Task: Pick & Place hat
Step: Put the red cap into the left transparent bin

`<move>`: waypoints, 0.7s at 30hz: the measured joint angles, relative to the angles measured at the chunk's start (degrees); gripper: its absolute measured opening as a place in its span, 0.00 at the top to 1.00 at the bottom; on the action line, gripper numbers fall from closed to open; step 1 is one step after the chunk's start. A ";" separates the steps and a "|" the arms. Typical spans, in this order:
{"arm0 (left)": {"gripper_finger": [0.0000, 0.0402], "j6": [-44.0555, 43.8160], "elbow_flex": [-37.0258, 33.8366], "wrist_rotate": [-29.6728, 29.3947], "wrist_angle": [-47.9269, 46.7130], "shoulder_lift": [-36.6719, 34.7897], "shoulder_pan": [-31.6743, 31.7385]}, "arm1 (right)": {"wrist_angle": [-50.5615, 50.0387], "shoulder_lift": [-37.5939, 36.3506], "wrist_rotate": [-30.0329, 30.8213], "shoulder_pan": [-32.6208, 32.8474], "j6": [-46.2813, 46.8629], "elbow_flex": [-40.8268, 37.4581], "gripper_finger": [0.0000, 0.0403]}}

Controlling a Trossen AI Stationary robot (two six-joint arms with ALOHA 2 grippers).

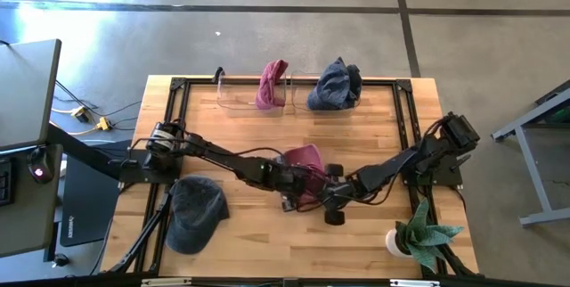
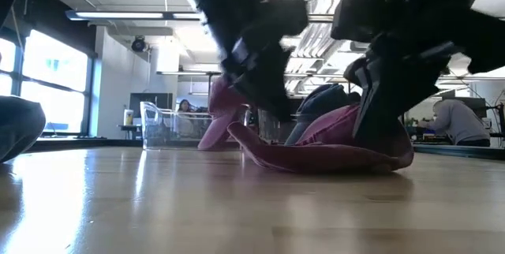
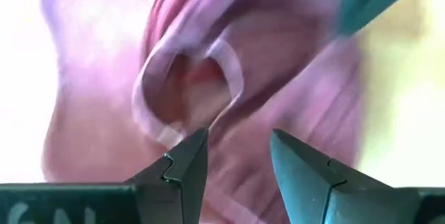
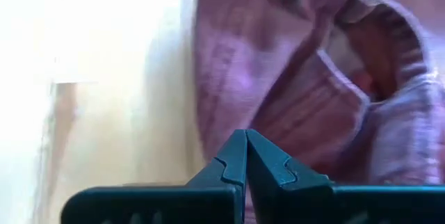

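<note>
Maroon hat [image 1: 304, 157] lies near the middle of the worktop [image 1: 267, 233], a little toward the front edge, with both arms meeting over it. Left gripper [image 1: 287, 180] comes in from the left edge, right gripper [image 1: 331, 194] from the right edge; each reaches over the hat's front side, so neither is clearly the nearer. The low view shows the cap [image 2: 323, 147] resting on the wood, crown slumped, the dark right gripper standing down into it, the left one hanging above it.

Left wrist view: fingers [image 3: 184, 165] spread apart, the fabric and its rear strap opening just ahead of the tips. Nothing between them yet.

Right wrist view: fingers [image 4: 236, 158] pressed together at the tips, hard against the hat's edge; whether cloth is caught in the pinch I cannot tell.

Long axis of the hat not readable, since it is crumpled.

Others on the worktop: grey hat [image 1: 194, 211] near the front left corner; second maroon hat [image 1: 271, 85] and navy hat [image 1: 335, 85] in clear bins [image 1: 233, 98] at the back edge; potted plant [image 1: 417, 236] at the front right corner.

No brands, labels or legible writing on the hats.
</note>
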 joint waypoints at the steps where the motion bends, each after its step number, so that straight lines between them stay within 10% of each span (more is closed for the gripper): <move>1: 0.62 0.61 0.03 0.70 2.28 0.01 0.00 | 0.12 -0.03 0.92 0.03 0.30 -0.04 1.00; 21: 0.62 5.81 0.09 11.25 9.61 7.31 1.72 | -11.03 2.46 18.28 -4.82 18.15 -0.28 1.00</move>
